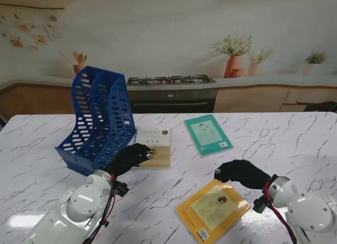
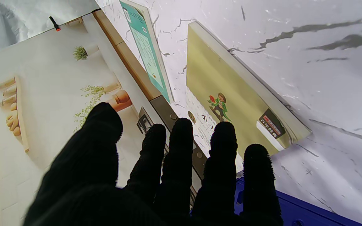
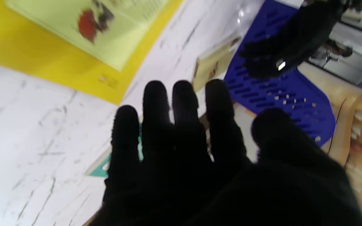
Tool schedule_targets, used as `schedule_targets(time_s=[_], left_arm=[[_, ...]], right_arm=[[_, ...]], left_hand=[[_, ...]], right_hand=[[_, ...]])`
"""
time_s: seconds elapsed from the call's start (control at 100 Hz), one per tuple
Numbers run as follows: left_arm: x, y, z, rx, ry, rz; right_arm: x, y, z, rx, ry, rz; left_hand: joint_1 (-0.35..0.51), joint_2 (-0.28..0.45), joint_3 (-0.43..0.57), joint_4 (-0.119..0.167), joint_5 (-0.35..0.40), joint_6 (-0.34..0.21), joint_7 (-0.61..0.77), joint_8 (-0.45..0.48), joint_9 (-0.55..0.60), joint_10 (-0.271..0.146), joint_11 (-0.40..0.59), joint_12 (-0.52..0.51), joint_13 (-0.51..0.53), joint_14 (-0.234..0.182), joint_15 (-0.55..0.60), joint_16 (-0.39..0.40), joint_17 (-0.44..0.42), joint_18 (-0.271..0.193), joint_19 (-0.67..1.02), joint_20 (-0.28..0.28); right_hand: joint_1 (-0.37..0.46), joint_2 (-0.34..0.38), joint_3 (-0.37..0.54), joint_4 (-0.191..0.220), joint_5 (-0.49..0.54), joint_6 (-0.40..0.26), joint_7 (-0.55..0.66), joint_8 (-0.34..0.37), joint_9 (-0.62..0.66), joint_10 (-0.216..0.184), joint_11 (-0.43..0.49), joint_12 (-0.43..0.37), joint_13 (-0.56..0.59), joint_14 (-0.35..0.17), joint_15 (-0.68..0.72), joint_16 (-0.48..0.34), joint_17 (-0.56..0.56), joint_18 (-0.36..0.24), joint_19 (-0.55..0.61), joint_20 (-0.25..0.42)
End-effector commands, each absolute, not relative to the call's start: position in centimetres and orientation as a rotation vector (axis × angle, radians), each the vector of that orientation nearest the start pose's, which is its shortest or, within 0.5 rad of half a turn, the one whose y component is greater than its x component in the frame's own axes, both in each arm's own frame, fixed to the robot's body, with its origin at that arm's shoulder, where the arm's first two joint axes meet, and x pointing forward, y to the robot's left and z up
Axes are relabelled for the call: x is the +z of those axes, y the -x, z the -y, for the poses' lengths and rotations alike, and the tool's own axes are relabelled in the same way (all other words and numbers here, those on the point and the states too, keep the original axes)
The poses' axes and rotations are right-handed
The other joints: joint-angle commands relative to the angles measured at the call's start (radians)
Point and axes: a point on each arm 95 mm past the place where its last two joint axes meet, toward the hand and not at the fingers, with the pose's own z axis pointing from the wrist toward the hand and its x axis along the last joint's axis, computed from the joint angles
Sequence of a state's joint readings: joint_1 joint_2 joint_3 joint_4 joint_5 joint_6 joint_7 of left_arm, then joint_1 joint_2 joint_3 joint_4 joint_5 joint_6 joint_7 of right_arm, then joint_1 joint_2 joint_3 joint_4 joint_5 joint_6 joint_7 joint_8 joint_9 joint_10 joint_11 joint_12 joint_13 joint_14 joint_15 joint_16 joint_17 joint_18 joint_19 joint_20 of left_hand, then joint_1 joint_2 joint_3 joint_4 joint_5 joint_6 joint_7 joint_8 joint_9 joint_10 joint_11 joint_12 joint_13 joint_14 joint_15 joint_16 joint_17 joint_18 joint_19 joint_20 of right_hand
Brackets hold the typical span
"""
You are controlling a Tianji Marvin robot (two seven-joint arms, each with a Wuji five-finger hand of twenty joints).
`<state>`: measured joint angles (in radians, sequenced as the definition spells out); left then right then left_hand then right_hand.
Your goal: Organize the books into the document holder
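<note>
A blue perforated document holder (image 1: pixel 100 120) stands tilted at the left of the marble table (image 1: pixel 284 144). Beside it lies a tan-and-white book (image 1: pixel 154 147), also in the left wrist view (image 2: pixel 231 91). My left hand (image 1: pixel 130 157) in its black glove hovers at that book's near left edge, fingers (image 2: pixel 181 141) spread, holding nothing. A teal book (image 1: pixel 208 133) lies farther back, right of center. A yellow book (image 1: pixel 213 210) lies nearest me. My right hand (image 1: pixel 239 173) hovers over the yellow book's far corner, fingers (image 3: pixel 156 103) extended, holding nothing.
Behind the table runs a kitchen backdrop with a stove (image 1: pixel 171 91) and potted plants (image 1: pixel 234 54). The holder (image 3: pixel 281 94) appears blue in the right wrist view, with my left hand in front of it.
</note>
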<state>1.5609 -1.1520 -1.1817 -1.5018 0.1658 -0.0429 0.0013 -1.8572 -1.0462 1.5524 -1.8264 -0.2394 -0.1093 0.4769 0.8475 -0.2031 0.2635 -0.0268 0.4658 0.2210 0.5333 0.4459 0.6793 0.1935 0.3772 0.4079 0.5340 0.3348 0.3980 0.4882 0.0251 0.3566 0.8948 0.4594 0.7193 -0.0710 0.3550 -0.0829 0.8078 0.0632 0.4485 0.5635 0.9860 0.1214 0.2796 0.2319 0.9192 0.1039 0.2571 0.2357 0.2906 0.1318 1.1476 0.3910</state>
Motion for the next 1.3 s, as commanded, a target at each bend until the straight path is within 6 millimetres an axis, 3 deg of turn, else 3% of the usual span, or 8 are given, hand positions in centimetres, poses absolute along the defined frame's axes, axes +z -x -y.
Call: schedule_targets(time_s=[0.0, 0.19, 0.27, 0.3, 0.39, 0.52, 0.74, 1.29], left_arm=[[-36.1, -39.7, 1.8, -1.965, 2.059, -1.032], [-36.0, -39.8, 1.9, -1.972, 2.051, -1.032], [-36.0, -39.8, 1.9, -1.973, 2.051, -1.035], [-35.9, -39.8, 1.9, -1.974, 2.05, -1.036], [-35.9, -39.8, 2.1, -1.978, 2.046, -1.036], [-35.7, -39.7, 2.1, -1.982, 2.038, -1.025], [-35.7, -39.6, 2.1, -1.981, 2.045, -1.007], [-35.8, -39.0, 2.2, -1.962, 2.07, -0.982]], right_arm=[[-32.1, -32.3, 6.0, -1.789, 2.089, 1.57], [-33.7, -31.1, 6.4, -1.539, 2.109, 1.69], [-34.4, -31.0, 6.3, -1.435, 2.099, 1.726], [-34.6, -31.1, 6.2, -1.399, 2.094, 1.743], [-35.2, -31.4, 6.0, -1.327, 2.082, 1.801], [-35.9, -32.0, 5.6, -1.274, 2.052, 1.884], [-37.0, -33.2, 5.0, -1.146, 2.019, 1.98], [-39.4, -35.5, 2.7, -1.208, 1.892, 2.069]], left_hand=[[-0.009, -0.003, -0.031, 0.01, 0.013, -0.038, -0.009, -0.002, 0.017, -0.027, 0.011, 0.01, 0.032, -0.018, 0.018, 0.007, 0.0, -0.018, 0.034, 0.016], [-0.007, 0.001, -0.036, 0.01, 0.013, -0.036, -0.01, -0.002, 0.017, -0.025, 0.011, 0.01, 0.032, -0.019, 0.018, 0.008, -0.003, -0.019, 0.031, 0.015], [-0.007, 0.003, -0.038, 0.011, 0.013, -0.035, -0.011, -0.002, 0.016, -0.025, 0.011, 0.01, 0.032, -0.017, 0.019, 0.008, -0.003, -0.019, 0.03, 0.014], [-0.006, 0.002, -0.039, 0.011, 0.014, -0.036, -0.01, -0.002, 0.017, -0.026, 0.012, 0.011, 0.033, -0.019, 0.02, 0.008, -0.003, -0.019, 0.03, 0.014], [-0.006, 0.005, -0.041, 0.011, 0.013, -0.036, -0.01, -0.002, 0.016, -0.025, 0.012, 0.01, 0.033, -0.019, 0.02, 0.009, -0.003, -0.02, 0.03, 0.014], [-0.005, 0.007, -0.045, 0.011, 0.013, -0.036, -0.01, -0.003, 0.017, -0.025, 0.012, 0.01, 0.034, -0.019, 0.02, 0.009, -0.003, -0.021, 0.029, 0.014], [-0.003, 0.01, -0.05, 0.012, 0.015, -0.035, -0.011, -0.003, 0.018, -0.024, 0.012, 0.01, 0.034, -0.018, 0.021, 0.009, -0.004, -0.021, 0.027, 0.013], [0.0, 0.021, -0.061, 0.013, 0.017, -0.031, -0.014, -0.005, 0.019, -0.02, 0.011, 0.009, 0.036, -0.014, 0.024, 0.011, -0.005, -0.021, 0.028, 0.013]], right_hand=[[0.007, 0.061, 0.02, -0.01, 0.023, 0.031, -0.004, -0.022, -0.027, 0.018, -0.009, -0.025, -0.036, -0.001, -0.023, -0.031, -0.024, 0.278, -0.009, -0.021], [0.031, 0.098, 0.021, -0.006, -0.02, 0.08, -0.058, -0.032, -0.095, 0.044, -0.046, -0.057, -0.114, 0.002, -0.063, -0.066, -0.086, 0.199, -0.063, -0.051], [0.107, 0.143, -0.08, 0.0, -0.058, 0.1, -0.1, -0.027, -0.145, 0.052, -0.073, -0.074, -0.167, -0.008, -0.094, -0.086, -0.134, 0.089, -0.108, -0.082], [0.3, 0.232, -0.362, 0.004, -0.078, 0.11, -0.117, -0.022, -0.169, 0.056, -0.089, -0.08, -0.191, -0.015, -0.111, -0.093, -0.158, 0.03, -0.126, -0.093], [0.336, 0.259, -0.385, 0.007, -0.109, 0.124, -0.141, -0.032, -0.203, 0.053, -0.115, -0.092, -0.23, -0.035, -0.138, -0.106, -0.207, -0.084, -0.173, -0.112], [0.356, 0.273, -0.389, 0.008, -0.135, 0.135, -0.168, -0.046, -0.231, 0.053, -0.16, -0.114, -0.279, -0.052, -0.161, -0.117, -0.259, -0.149, -0.223, -0.136], [0.359, 0.285, -0.393, 0.007, -0.155, 0.143, -0.186, -0.056, -0.245, 0.057, -0.195, -0.132, -0.306, -0.054, -0.173, -0.124, -0.286, -0.17, -0.244, -0.149], [0.368, 0.283, -0.392, 0.008, -0.148, 0.146, -0.19, -0.065, -0.215, 0.052, -0.248, -0.161, -0.294, -0.059, -0.193, -0.138, -0.288, -0.183, -0.239, -0.152]])
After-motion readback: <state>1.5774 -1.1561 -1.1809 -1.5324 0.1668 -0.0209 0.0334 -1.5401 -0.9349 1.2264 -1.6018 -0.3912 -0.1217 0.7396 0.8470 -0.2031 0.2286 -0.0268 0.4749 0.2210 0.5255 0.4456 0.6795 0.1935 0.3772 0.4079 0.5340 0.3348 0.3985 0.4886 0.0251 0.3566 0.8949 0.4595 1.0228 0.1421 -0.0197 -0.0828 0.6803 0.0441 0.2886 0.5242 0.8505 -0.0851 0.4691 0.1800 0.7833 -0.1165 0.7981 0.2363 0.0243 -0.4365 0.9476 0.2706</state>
